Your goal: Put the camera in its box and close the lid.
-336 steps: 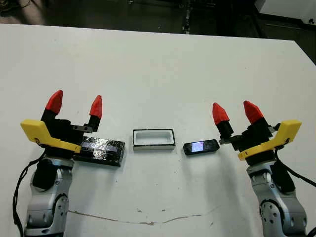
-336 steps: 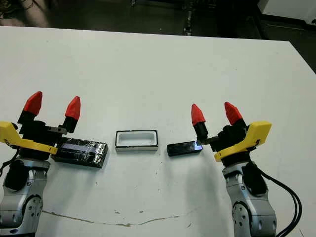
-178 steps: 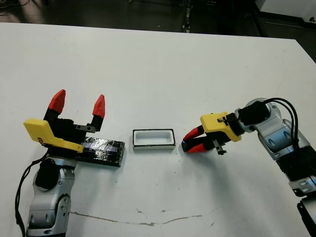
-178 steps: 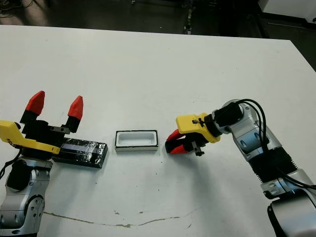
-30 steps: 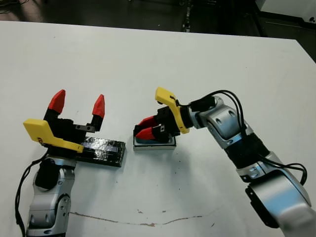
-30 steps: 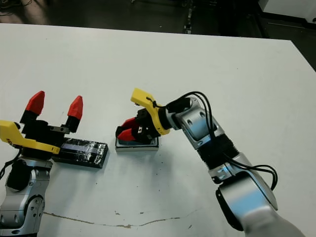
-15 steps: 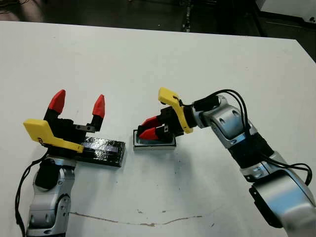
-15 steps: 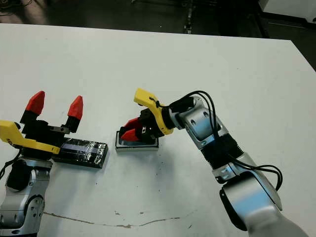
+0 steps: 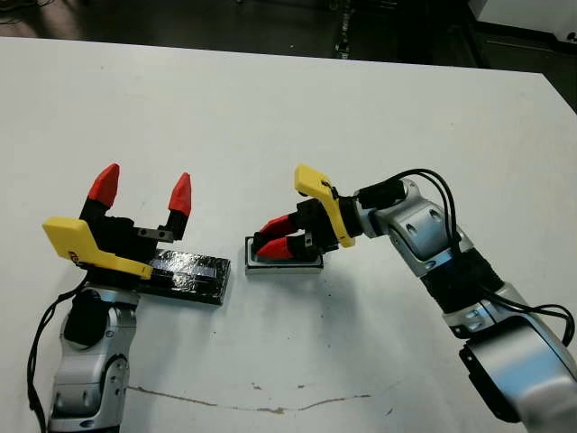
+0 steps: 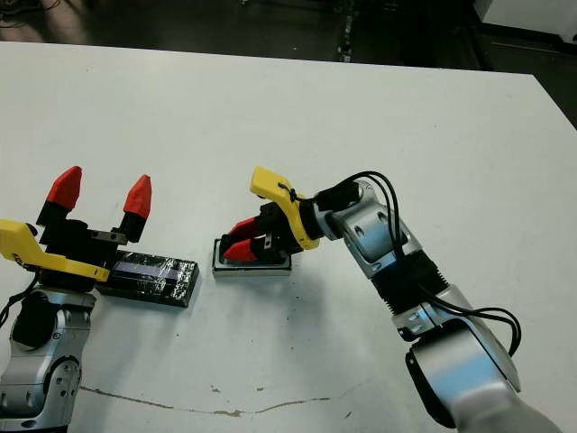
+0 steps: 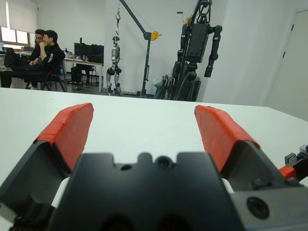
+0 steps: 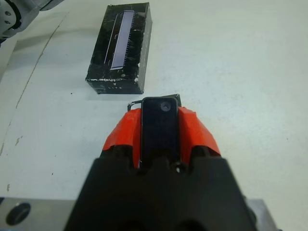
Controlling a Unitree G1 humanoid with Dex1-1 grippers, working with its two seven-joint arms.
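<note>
Placement is the step in hand. The right gripper (image 12: 160, 137), with its two red-tipped fingers clamped along the long sides of the small black oblong camera with rounded ends (image 12: 160, 130), hangs directly over the small shallow white-rimmed box with dark outer sides (image 9: 285, 264), which sits toward the near edge of the white desk (image 9: 297, 117), about midway between its left and right edges. In the right wrist view the camera runs lengthwise between the pads and a corner of the box shows just past its far end.

Eleven seconds ago the camera lay on the desk just right of the box, and the right arm has since seized it and carried it across. Over the last second the gripper has drawn back a little toward the right, so more of the box's left end shows beneath the fingertips. I cannot tell whether the camera already rests inside the tray or is only touching its rim.

The flat glossy black rectangular lid with a pale strip across its top (image 12: 120, 45) has not moved and lies left of the box. The left gripper (image 9: 141, 190) stays above the lid's left end, fingers well apart and holding nothing.

By my judgement the seating of the camera is nearly done; release and lidding remain.
</note>
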